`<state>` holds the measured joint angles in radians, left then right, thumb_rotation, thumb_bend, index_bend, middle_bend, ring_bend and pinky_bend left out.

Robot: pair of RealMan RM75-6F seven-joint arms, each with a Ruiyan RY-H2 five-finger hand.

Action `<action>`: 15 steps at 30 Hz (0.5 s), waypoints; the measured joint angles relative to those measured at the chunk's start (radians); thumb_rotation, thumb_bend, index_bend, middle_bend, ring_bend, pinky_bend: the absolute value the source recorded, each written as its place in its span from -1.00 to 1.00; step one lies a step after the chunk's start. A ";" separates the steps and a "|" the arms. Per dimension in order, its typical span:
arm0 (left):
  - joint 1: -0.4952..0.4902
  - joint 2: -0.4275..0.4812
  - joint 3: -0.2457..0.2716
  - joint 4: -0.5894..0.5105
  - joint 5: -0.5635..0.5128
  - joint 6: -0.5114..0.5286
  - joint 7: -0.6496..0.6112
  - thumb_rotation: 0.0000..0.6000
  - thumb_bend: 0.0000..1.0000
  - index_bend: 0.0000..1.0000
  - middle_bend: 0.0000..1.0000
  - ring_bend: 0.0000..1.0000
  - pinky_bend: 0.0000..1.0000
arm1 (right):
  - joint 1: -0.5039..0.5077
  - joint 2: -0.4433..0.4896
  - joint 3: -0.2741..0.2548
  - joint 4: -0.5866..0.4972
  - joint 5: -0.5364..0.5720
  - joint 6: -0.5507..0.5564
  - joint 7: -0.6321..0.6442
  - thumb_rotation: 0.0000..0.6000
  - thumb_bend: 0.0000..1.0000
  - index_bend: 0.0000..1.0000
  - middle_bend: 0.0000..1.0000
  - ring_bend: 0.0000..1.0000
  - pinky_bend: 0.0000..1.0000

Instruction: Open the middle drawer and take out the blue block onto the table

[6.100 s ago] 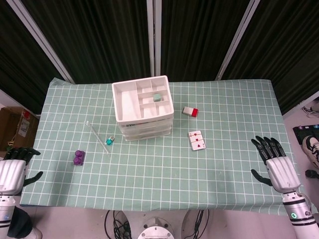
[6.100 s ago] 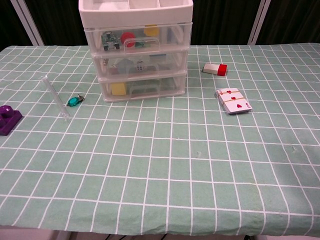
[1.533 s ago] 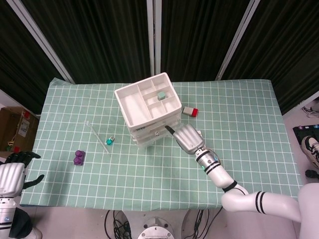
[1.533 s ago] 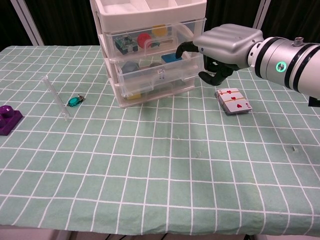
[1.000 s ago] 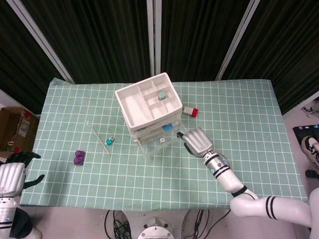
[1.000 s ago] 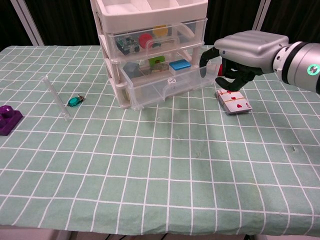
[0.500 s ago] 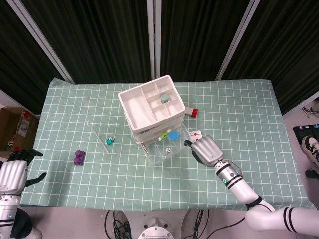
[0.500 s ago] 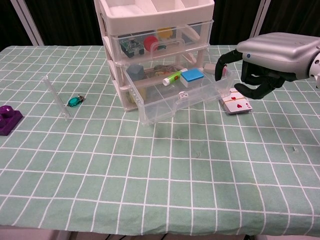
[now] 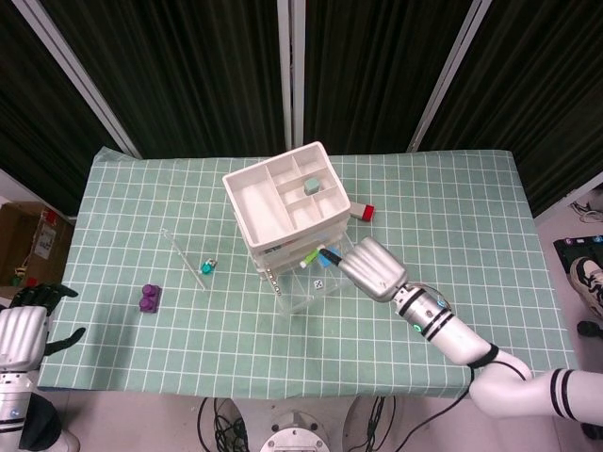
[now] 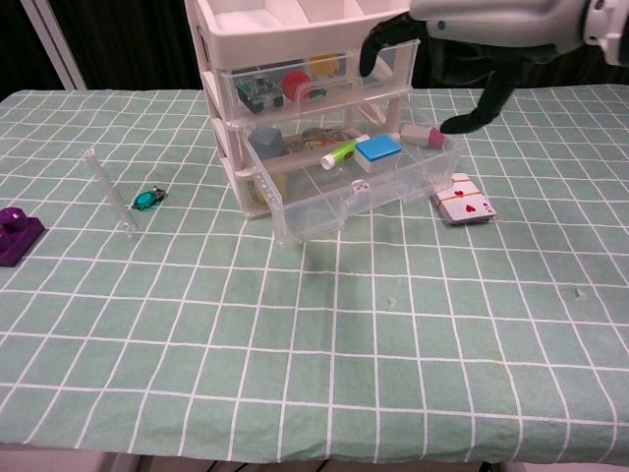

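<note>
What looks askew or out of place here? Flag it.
The drawer unit sits twisted out of line with the tablecloth grid, and its middle drawer juts out at an angle. Nothing looks spilled or damaged. The right hand hovers over the drawer.

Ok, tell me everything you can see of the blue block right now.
The blue block is a small flat box-shaped piece, blue on top with white sides, smooth like plastic. It lies flat in the pulled-out middle drawer, toward its right side, beside a white-capped green tube on its left, with a small white die in front of it. The right hand hovers above it without touching; nothing grips it.
</note>
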<state>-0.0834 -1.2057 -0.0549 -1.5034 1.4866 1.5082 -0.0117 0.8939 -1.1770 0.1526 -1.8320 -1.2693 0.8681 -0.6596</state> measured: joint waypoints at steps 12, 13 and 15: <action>0.024 0.007 0.010 -0.004 -0.010 0.012 -0.002 1.00 -0.73 -0.29 -0.37 -0.52 -0.54 | 0.093 -0.128 -0.034 0.209 -0.142 -0.073 -0.071 1.00 -0.84 -0.28 0.89 1.00 1.00; 0.023 0.006 0.010 -0.005 -0.009 0.012 -0.001 1.00 -0.73 -0.29 -0.37 -0.52 -0.54 | 0.096 -0.135 -0.036 0.220 -0.144 -0.076 -0.074 1.00 -0.85 -0.28 0.89 1.00 1.00; 0.023 0.006 0.009 -0.006 -0.008 0.012 0.000 1.00 -0.73 -0.29 -0.37 -0.52 -0.54 | 0.105 -0.152 -0.041 0.247 -0.153 -0.082 -0.088 1.00 -0.85 -0.28 0.89 1.00 1.00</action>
<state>-0.0608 -1.1995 -0.0461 -1.5098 1.4784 1.5207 -0.0113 0.9993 -1.3289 0.1119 -1.5846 -1.4219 0.7865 -0.7473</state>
